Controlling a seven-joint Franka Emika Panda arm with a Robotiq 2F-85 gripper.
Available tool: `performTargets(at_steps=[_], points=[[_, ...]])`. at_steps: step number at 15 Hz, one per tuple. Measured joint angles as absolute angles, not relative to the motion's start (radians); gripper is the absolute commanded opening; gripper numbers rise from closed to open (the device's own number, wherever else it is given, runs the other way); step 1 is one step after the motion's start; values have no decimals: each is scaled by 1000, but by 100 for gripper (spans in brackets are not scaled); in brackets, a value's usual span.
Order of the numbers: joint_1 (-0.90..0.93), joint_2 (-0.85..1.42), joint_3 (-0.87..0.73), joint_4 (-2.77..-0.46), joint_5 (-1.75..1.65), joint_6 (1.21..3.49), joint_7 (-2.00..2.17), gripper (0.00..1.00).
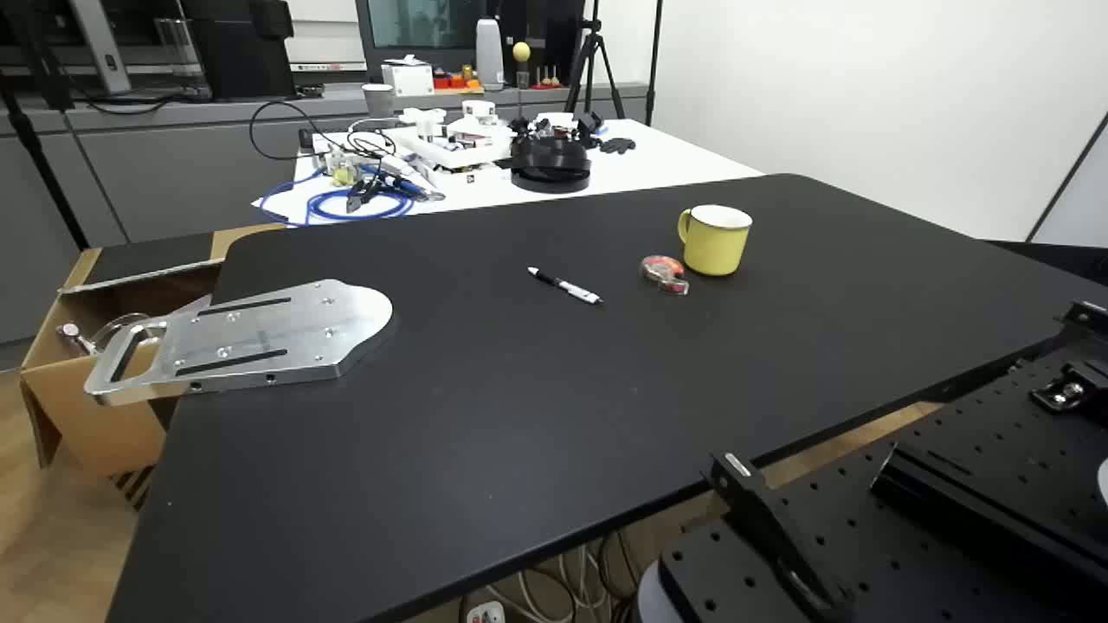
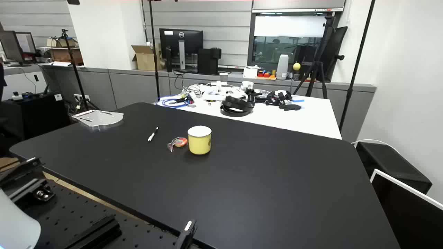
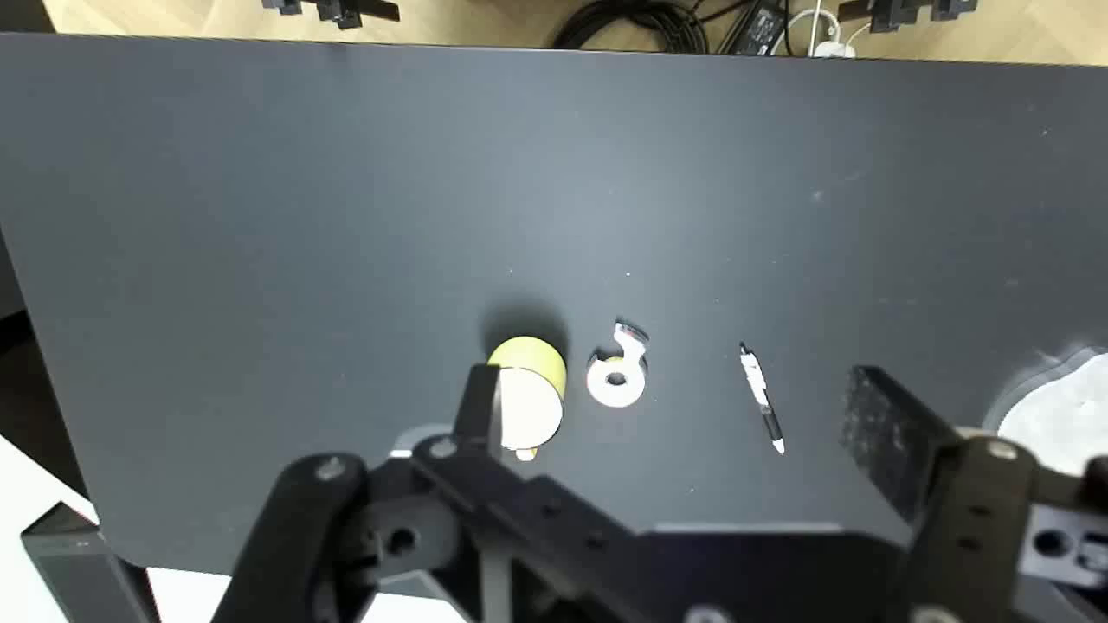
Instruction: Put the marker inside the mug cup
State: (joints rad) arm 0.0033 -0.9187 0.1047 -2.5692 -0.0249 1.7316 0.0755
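The marker is a thin black-and-white pen (image 1: 564, 285) lying flat on the black table. It also shows in an exterior view (image 2: 153, 134) and in the wrist view (image 3: 761, 394). The yellow mug cup (image 1: 716, 242) stands upright on the table, also in an exterior view (image 2: 199, 141) and in the wrist view (image 3: 541, 356). In the wrist view, one finger hides part of its left side. My gripper (image 3: 675, 381) is open and empty, high above the table. The pen and part of the mug appear between its fingers. The gripper is out of frame in both exterior views.
A tape dispenser (image 1: 665, 272) lies between pen and mug, close beside the mug; it also shows in the wrist view (image 3: 616, 381). A silver metal plate (image 1: 260, 333) lies at the table's edge. A white table (image 2: 297, 119) with cables and clutter adjoins the black table (image 2: 277, 180).
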Motion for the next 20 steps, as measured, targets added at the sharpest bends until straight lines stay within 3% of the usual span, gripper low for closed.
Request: performTargets(at_steps=[20], points=[[19,-886,88,-2567,-28,1778,-9,100]])
